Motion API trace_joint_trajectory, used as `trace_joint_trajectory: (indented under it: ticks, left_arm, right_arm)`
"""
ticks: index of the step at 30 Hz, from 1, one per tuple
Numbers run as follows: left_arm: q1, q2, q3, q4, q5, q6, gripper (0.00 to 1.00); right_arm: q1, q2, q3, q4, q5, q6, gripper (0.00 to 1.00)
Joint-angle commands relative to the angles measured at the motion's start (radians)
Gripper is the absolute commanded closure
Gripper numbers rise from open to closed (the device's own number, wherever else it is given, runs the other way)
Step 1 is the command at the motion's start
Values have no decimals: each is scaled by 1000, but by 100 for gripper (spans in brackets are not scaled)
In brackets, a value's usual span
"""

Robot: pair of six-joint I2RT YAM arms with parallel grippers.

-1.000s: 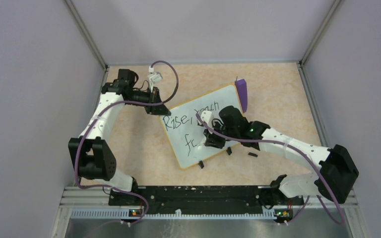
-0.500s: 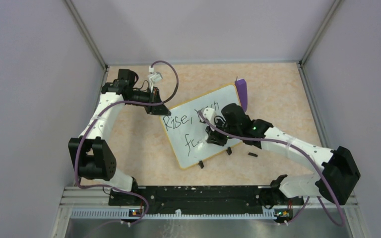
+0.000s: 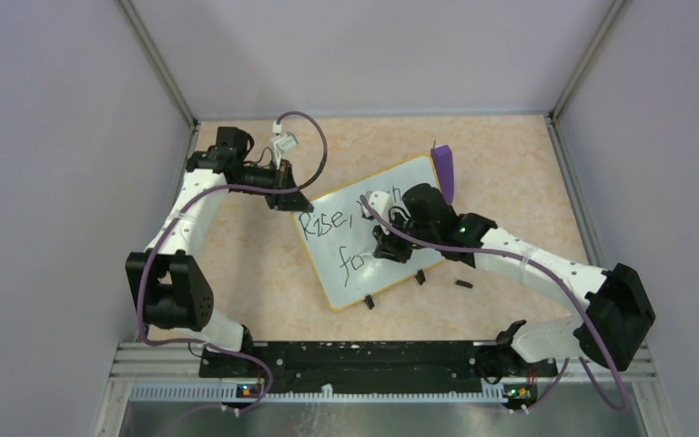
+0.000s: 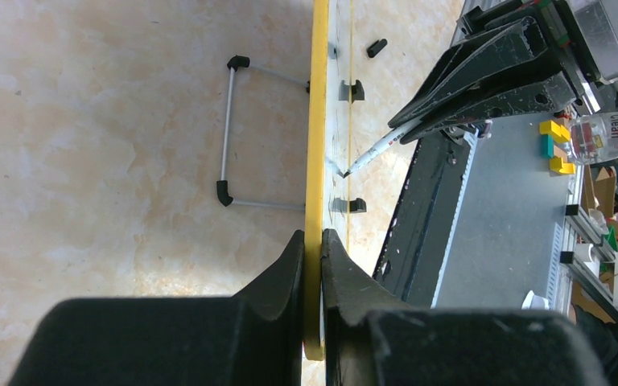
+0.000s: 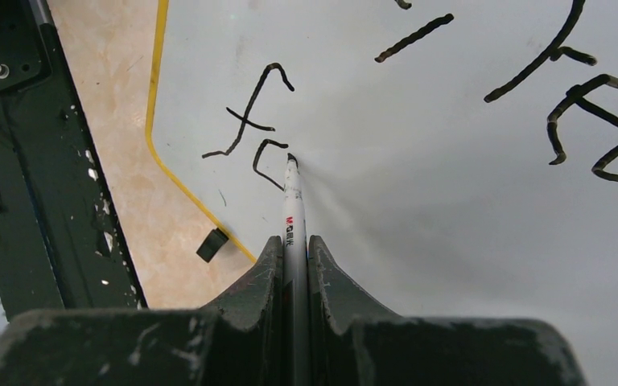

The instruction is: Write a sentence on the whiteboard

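Observation:
The whiteboard [image 3: 346, 287] stands tilted at mid-table, with a yellow-orange rim [image 4: 315, 145]. My left gripper [image 3: 293, 202] is shut on its upper left corner, both jaws pressed flat on the rim [image 4: 314, 241]. The sentence [image 3: 323, 224] reads "Rise, reach" on top, with "f" and a part-drawn round letter [image 5: 245, 121] below. My right gripper [image 3: 384, 248] hangs over the board's middle, shut [image 5: 294, 245] on a white marker [image 5: 292, 201]. The marker's black tip touches the board at the end of that round letter.
A purple wedge block [image 3: 444, 173] leans at the board's far right corner. Two black clip feet [image 3: 369, 301] [image 3: 420, 278] sit at its near edge, and a small black cap [image 3: 462, 284] lies on the table to their right. A wire stand [image 4: 225, 137] props the board from behind.
My right gripper has shifted slightly up and left over the board, and the stroke after the "f" has grown into a rounder letter. The left arm has held still.

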Motion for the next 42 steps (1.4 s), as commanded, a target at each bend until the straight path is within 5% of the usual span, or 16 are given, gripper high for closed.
trace_joint_trajectory:
  ticks: [1, 17, 42]
  left_arm:
    - [-4, 6, 8, 16, -15, 29, 100]
    - [-4, 7, 6, 17, -16, 29, 100]
    - [-4, -1, 5, 17, -16, 22, 100]
  right_arm:
    - [6, 20, 42, 63, 26, 3, 100]
    - [19, -48, 31, 44, -34, 11, 100]
    - [-16, -34, -12, 13, 82, -40, 100]
